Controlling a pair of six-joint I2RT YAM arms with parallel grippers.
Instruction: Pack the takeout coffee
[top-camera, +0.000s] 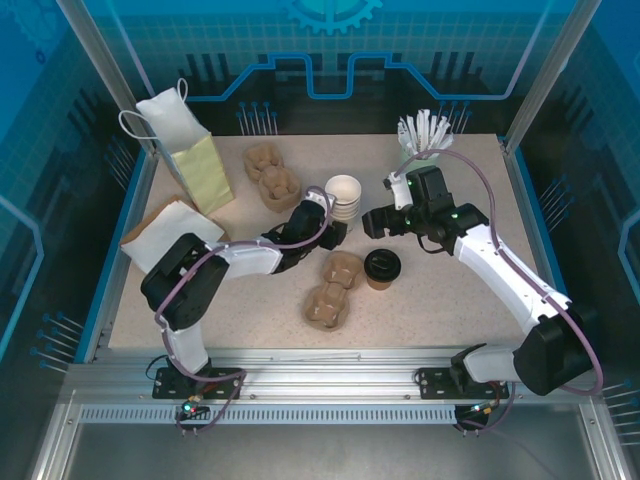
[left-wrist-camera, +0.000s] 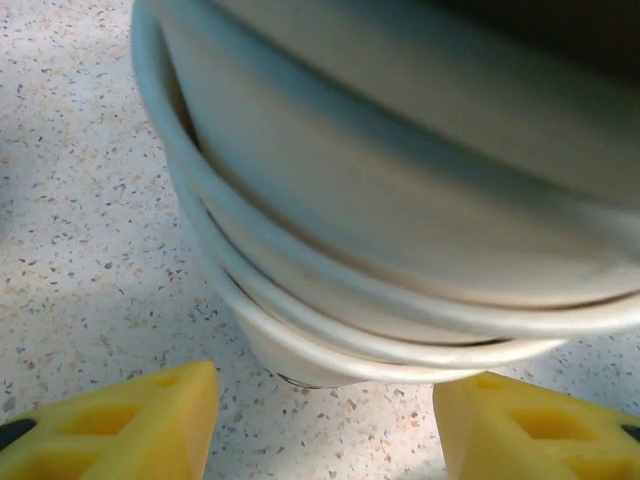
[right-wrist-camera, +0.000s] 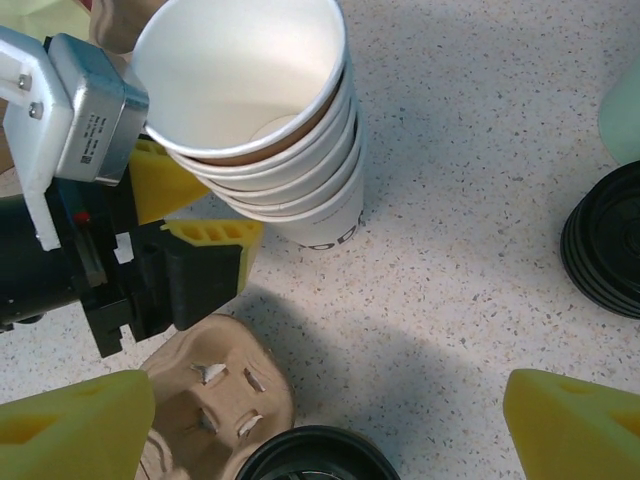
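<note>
The takeout coffee, a brown paper cup with a black lid, stands on the table just right of a cardboard cup carrier. Its lid shows at the bottom edge of the right wrist view, between the carrier and bare table. My right gripper hovers above and behind the coffee, open, its yellow fingertips wide apart with nothing between them. My left gripper is open at the foot of a stack of white cups, a fingertip on each side, short of the stack.
The white cup stack stands behind the carrier. A pale paper bag stands upright at the back left, with a flat white bag in front. A second carrier lies behind. Black lids are stacked at the right.
</note>
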